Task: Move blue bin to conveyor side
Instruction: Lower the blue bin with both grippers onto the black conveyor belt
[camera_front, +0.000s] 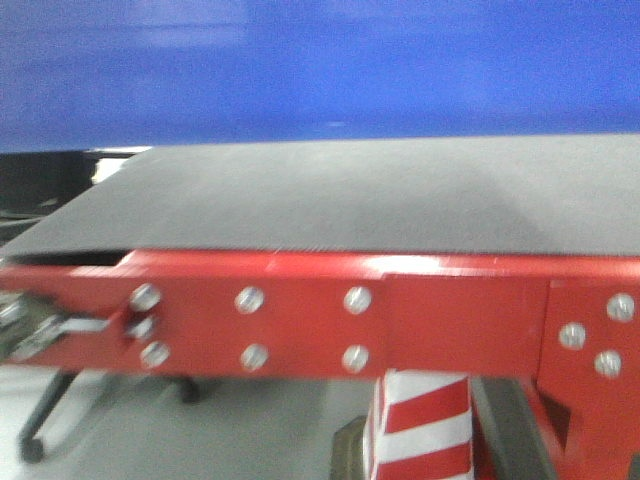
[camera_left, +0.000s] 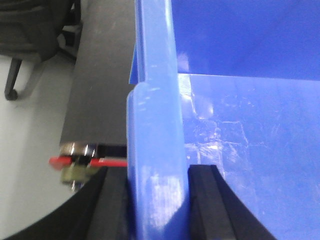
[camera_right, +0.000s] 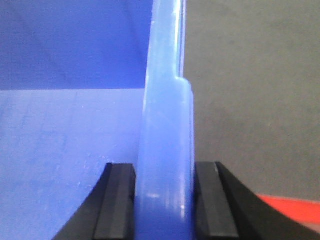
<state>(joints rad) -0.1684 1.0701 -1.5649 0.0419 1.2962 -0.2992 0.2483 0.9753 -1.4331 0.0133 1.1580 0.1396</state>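
Rim of blue bin (camera_front: 320, 60) clamped by left end effector (camera_left: 157, 200) and right end effector (camera_right: 165, 200), by conveyor belt (camera_front: 350, 190). Risk: uneven lowering, rim slips, bin tips off red frame (camera_front: 300, 330).

Front view:
- red-and-white striped square post (camera_front: 425, 425) at 6 o'clock; upper part hidden, stripes slanted.
- dark blurred object (camera_front: 350, 445) just beside post at its 9 o'clock; kind not discernible.
- black chair leg (camera_front: 48, 405) at 8 o'clock, slanting down to caster (camera_front: 30, 450).
- second caster (camera_front: 187, 390) at 7 o'clock, near first, apart from post.
- all on pale grey floor (camera_front: 200, 440).

Left wrist view:
- black office chair (camera_left: 35, 30) at 10 o'clock, cropped by frame edge; one leg ends in wheel on pale floor.
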